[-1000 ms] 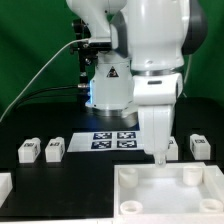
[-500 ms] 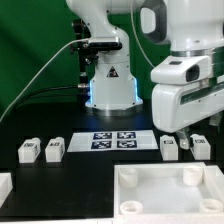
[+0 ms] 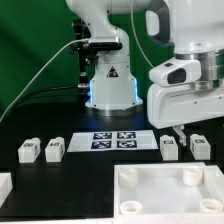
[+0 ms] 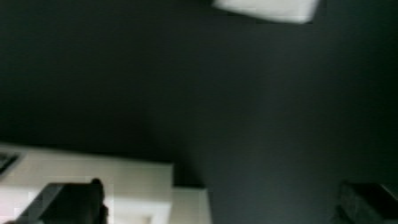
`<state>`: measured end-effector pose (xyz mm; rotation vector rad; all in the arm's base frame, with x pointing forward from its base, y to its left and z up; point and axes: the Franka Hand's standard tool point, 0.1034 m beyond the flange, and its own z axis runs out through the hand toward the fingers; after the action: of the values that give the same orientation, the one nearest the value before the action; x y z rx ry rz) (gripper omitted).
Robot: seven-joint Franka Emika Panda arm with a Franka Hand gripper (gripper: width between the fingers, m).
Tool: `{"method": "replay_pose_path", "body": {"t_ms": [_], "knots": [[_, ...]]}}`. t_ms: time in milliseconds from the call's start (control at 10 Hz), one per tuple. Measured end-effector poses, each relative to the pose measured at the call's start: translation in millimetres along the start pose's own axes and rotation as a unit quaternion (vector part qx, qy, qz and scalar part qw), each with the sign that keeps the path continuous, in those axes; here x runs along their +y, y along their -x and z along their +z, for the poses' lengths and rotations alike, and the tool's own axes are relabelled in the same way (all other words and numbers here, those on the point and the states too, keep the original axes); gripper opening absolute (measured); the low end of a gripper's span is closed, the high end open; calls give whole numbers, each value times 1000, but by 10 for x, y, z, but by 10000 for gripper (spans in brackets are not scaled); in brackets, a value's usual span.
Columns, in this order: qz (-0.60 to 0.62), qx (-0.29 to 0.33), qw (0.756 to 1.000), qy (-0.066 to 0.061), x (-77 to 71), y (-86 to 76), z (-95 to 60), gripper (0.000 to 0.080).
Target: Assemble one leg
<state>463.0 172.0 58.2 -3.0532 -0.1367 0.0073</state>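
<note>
Black tabletop (image 3: 70, 172) before a green backdrop (image 3: 25, 50); white robot base (image 3: 108, 85), blue-lit, at twelve o'clock of the thin flat white marker board (image 3: 113, 140).

Item: small chunky white plastic leg (image 3: 169, 147) with a black-and-white tag, lying loose at three o'clock of that board. The second leg (image 3: 200, 146) lay just beyond it. The third leg (image 3: 54, 149) and fourth leg (image 3: 29, 150) lay at nine o'clock. None was fitted.

Item: large white square tray-like part (image 3: 165, 190) with round corner sockets, at five o'clock.

Item: two-finger gripper (image 4: 226, 192), hanging above the three o'clock pair and touching neither. Its dark fingers (image 4: 71, 203) stood wide apart and empty in the blurred wrist view.

Hazard, as judged: an off-centre descent could tip the chosen leg or shove it into its neighbour, and a skewed grip could let it twist before it reached a socket
</note>
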Motion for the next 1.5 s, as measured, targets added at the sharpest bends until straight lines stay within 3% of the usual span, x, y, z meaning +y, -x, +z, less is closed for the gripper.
{"method": "replay_pose_path", "body": {"t_ms": [400, 800, 1000, 1300, 1500], "knots": [[13, -19, 1000, 2, -22, 20, 7, 648], [39, -236, 971, 18, -33, 297, 119, 648], [42, -320, 946, 21, -46, 271, 134, 648], [38, -401, 915, 20, -50, 280, 162, 648], [36, -392, 919, 20, -80, 290, 225, 648]]}}
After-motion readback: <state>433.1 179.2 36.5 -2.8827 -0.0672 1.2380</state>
